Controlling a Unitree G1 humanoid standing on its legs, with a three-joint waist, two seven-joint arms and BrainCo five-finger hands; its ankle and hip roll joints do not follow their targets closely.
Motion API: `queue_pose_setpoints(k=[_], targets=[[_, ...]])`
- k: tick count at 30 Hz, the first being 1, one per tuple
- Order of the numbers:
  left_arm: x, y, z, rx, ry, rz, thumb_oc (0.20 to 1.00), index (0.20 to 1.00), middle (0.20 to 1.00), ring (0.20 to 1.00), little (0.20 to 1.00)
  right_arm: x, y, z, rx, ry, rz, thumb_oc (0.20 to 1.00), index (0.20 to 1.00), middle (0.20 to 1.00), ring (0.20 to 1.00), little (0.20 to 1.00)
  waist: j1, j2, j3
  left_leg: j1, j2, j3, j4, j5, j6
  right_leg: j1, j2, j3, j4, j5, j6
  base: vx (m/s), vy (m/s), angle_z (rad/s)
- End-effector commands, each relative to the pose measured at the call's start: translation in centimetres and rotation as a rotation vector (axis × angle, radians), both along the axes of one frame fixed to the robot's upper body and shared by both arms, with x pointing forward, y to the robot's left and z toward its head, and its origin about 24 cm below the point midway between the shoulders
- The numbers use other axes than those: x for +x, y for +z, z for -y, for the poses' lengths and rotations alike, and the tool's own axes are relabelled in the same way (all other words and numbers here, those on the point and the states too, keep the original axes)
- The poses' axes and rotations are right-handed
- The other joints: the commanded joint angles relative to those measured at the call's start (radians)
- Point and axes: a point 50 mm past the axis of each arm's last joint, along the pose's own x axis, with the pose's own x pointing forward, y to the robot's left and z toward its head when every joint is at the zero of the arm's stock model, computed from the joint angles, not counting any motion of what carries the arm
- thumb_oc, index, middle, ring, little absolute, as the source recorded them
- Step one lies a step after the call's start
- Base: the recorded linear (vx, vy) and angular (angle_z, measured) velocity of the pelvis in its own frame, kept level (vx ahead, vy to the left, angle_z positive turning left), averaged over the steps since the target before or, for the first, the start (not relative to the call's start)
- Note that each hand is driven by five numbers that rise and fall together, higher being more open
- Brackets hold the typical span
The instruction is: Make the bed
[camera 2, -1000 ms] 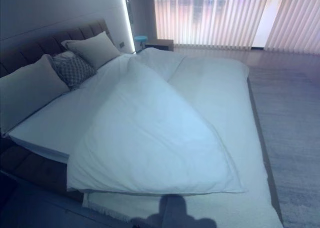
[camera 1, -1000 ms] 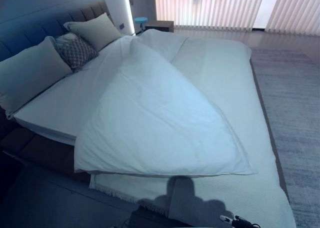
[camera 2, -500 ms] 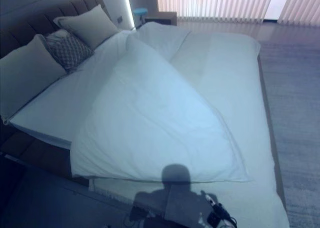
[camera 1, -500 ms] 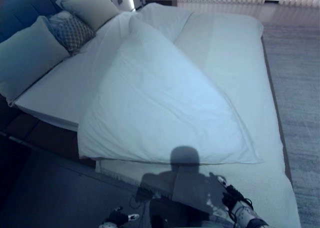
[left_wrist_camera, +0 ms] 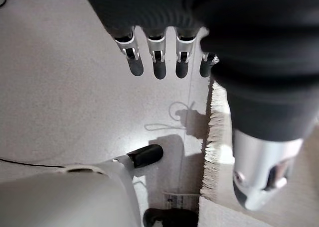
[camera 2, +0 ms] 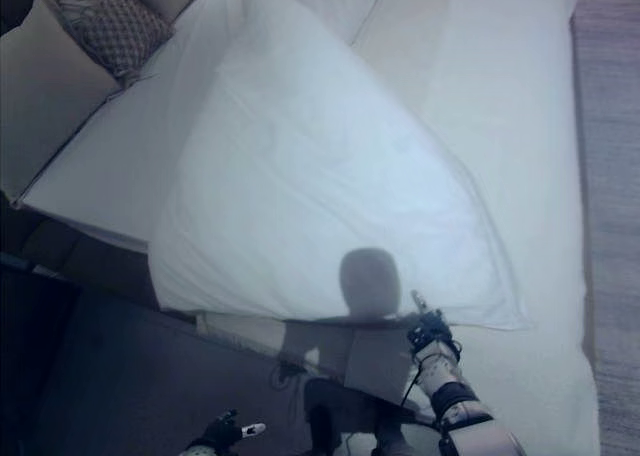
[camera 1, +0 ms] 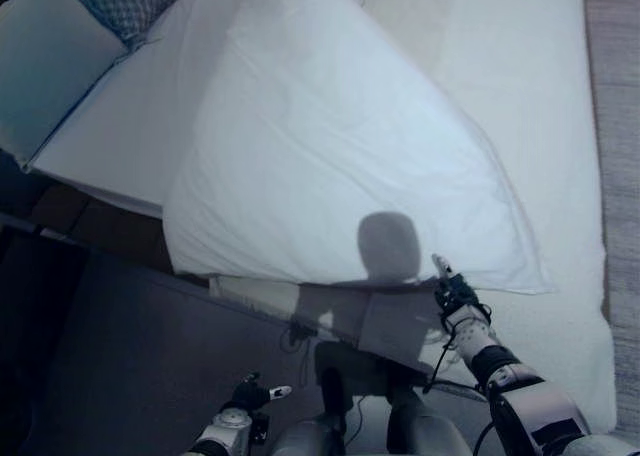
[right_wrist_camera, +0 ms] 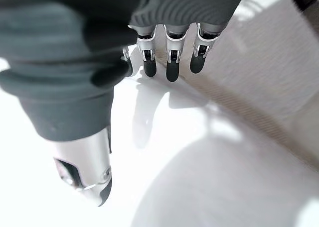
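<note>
White duvet (camera 1: pixel 340 146) lies folded diagonally across the bed (camera 2: pixel 520 156); right hand (camera 1: pixel 455 296), fingers relaxed and empty, hovers near its lower edge, probably to grab it; left hand (camera 1: pixel 255 391) hangs released over floor (left_wrist_camera: pixel 60 97)

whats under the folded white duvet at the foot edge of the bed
A lighter fringed bedspread shows below the folded white duvet and runs beneath it; the right hand hovers there. How far it extends under the duvet is covered.
</note>
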Motion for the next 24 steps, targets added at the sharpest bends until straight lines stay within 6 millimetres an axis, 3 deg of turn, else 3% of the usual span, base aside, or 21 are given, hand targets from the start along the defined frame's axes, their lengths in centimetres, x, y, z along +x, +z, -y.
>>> queue_pose_setpoints(k=[1, 3, 7, 15, 16, 17, 18, 24], targets=[[1.2, 0.5, 1.0, -0.003, -0.04, 0.039, 1.0, 1.0, 1.0, 1.0, 1.0, 2.8, 3.8, 0.7, -0.057, -0.037, 0.084, 1.0, 1.0, 1.0, 1.0, 1.0, 0.026, -0.032, 0.015, -0.069, -0.015, -0.063, -0.03, 0.071, -0.055, 0.022, -0.091, 0.005, 0.107, -0.045, 0.112, 0.0, -0.014, 0.09], [1.4, 0.6, 1.3, -0.01, -0.046, 0.046, 1.0, 1.0, 1.0, 1.0, 1.0, 3.2, 4.5, 1.3, -0.067, -0.049, 0.089, 1.0, 1.0, 1.0, 1.0, 1.0, 0.03, -0.024, 0.022, -0.076, -0.015, -0.067, -0.03, 0.073, -0.056, 0.015, -0.094, 0.002, 0.111, -0.048, 0.111, -0.01, -0.013, 0.09], [1.8, 0.9, 2.4, -0.046, -0.078, 0.087, 1.0, 1.0, 1.0, 1.0, 1.0, 4.6, 8.2, 4.0, -0.121, -0.136, 0.127, 1.0, 1.0, 1.0, 1.0, 1.0, 0.053, 0.017, 0.052, -0.118, -0.024, -0.091, -0.03, 0.088, -0.058, -0.02, -0.105, -0.015, 0.126, -0.054, 0.108, -0.01, -0.019, 0.13], [2.1, 1.5, 3.4, -0.087, -0.129, 0.135, 1.0, 1.0, 1.0, 1.0, 1.0, 5.2, 13.3, 8.2, -0.135, -0.289, 0.238, 1.0, 1.0, 1.0, 1.0, 1.0, 0.079, 0.073, 0.087, -0.186, -0.041, -0.126, -0.03, 0.11, -0.07, -0.07, -0.117, -0.045, 0.138, -0.053, 0.11, -0.01, -0.02, 0.21], [2.1, 1.5, 3.6, -0.093, -0.132, 0.139, 1.0, 1.0, 1.0, 1.0, 1.0, 5.1, 13.6, 8.6, -0.139, -0.306, 0.244, 0.931, 0.931, 0.931, 0.931, 0.931, 0.081, 0.079, 0.09, -0.188, -0.042, -0.129, -0.03, 0.107, -0.072, -0.074, -0.118, -0.05, 0.143, -0.059, 0.111, -0.01, -0.007, 0.12], [2.0, 1.5, 3.7, -0.096, -0.132, 0.136, 1.0, 1.0, 1.0, 1.0, 1.0, 5.2, 14.5, 9.1, -0.129, -0.342, 0.275, 0.344, 0.344, 0.344, 0.344, 0.344, 0.083, 0.087, 0.1, -0.197, -0.047, -0.14, -0.03, 0.11, -0.073, -0.08, -0.121, -0.054, 0.143, -0.058, 0.112, 0.01, -0.01, 0.22], [2.1, 1.5, 3.7, -0.095, -0.133, 0.136, 1.0, 1.0, 1.0, 1.0, 1.0, 5.2, 14.9, 9.3, -0.129, -0.356, 0.286, 0.2, 0.2, 0.2, 0.2, 0.2, 0.082, 0.088, 0.102, -0.201, -0.048, -0.144, -0.03, 0.111, -0.074, -0.08, -0.122, -0.055, 0.142, -0.057, 0.113, 0.01, -0.011, 0.21], [2.6, 1.7, 3.9, -0.091, -0.121, 0.147, 1.0, 1.0, 1.0, 1.0, 1.0, 5.8, 14.9, 7.8, -0.135, -0.319, 0.334, 0.2, 0.2, 0.2, 0.2, 0.2, 0.066, 0.069, 0.104, -0.193, -0.048, -0.144, -0.03, 0.109, -0.069, -0.071, -0.117, -0.047, 0.132, -0.048, 0.114, 0.02, 0.01, 0.03]])
